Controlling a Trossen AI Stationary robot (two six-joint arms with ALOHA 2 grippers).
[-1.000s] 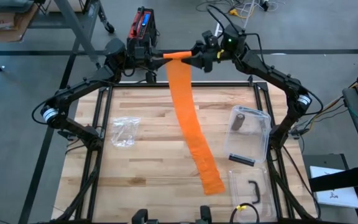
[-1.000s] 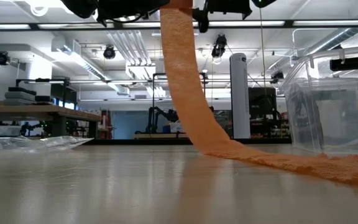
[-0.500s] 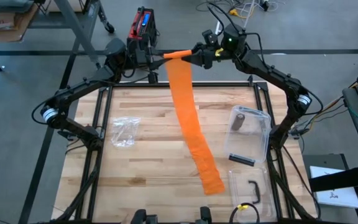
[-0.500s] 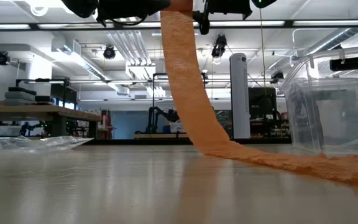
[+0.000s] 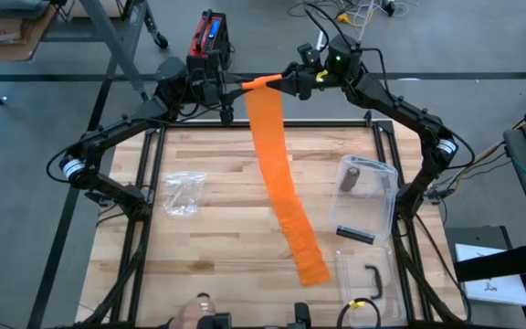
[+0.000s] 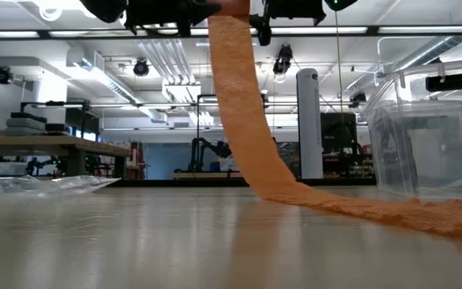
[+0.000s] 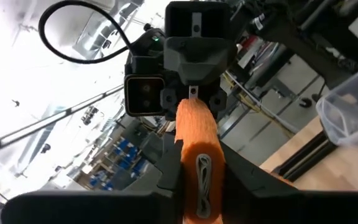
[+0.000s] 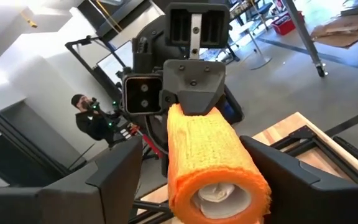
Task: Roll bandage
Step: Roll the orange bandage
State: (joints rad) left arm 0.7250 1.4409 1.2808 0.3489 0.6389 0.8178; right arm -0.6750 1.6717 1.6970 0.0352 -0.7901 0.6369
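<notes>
Orange woven bandage (image 5: 279,174) hangs from a small roll held high at twelve o'clock above the wooden table (image 5: 217,247), its loose tail trailing toward five o'clock and lying flat there. From the left, the left gripper (image 5: 229,84) is clamped on one end of the roll; opposite, the right gripper (image 5: 286,82) has its fingers spread around the other end. Roll's axis runs nine to three between them, both equally near. Since a second ago, the left gripper has turned, twisting its end of the roll.
</notes>
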